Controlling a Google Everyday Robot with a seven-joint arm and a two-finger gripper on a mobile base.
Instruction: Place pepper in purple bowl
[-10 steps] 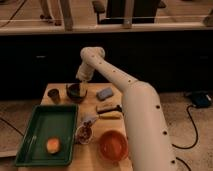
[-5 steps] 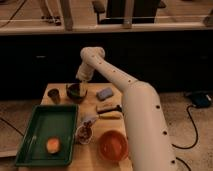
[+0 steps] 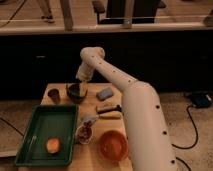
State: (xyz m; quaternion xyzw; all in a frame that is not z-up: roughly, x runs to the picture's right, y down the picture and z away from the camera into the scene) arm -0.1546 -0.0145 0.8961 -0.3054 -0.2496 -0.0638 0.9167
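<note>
The purple bowl (image 3: 75,94) stands at the back left of the wooden table. My gripper (image 3: 80,83) hangs at a slant over the bowl's far rim, at the end of the white arm that reaches in from the lower right. A small greenish shape, the pepper (image 3: 73,89), shows just under the gripper inside the bowl. I cannot tell whether the pepper is held or lies in the bowl.
A small dark cup (image 3: 53,95) stands left of the bowl. A green tray (image 3: 35,142) holds an orange lump (image 3: 52,145). An orange bowl (image 3: 112,145), a snack bag (image 3: 86,131), a long yellow item (image 3: 111,115), a dark tool (image 3: 108,108) and a blue-grey sponge (image 3: 105,93) lie nearby.
</note>
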